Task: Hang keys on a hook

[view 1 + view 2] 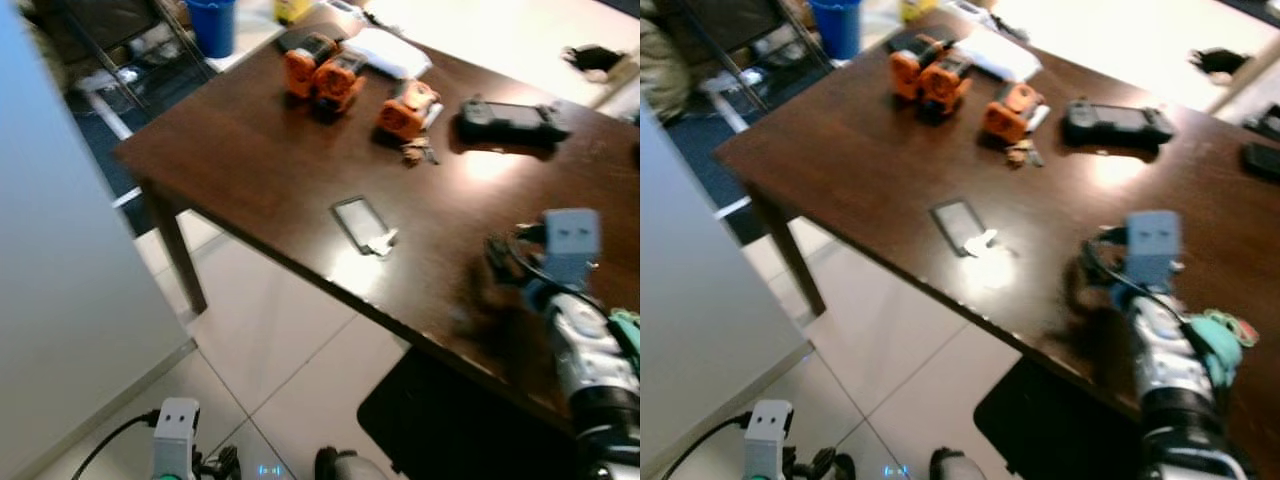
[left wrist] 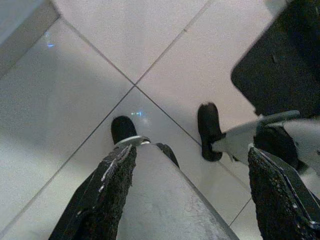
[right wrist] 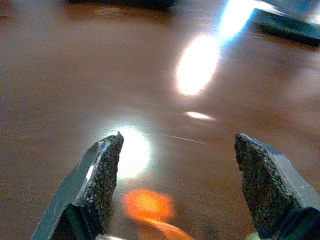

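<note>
A small brownish bunch that looks like keys lies on the dark wooden table, beside an orange tool. My right gripper hovers low over the table's near right part, well short of the bunch. In the right wrist view its fingers stand open above the glossy wood, with nothing between them. My left gripper hangs idle and open over the floor tiles beside my feet.
Two more orange tools, a black controller, a white cloth and a flat dark card with a white tag lie on the table. A white wall stands at left. A black mat lies under the table edge.
</note>
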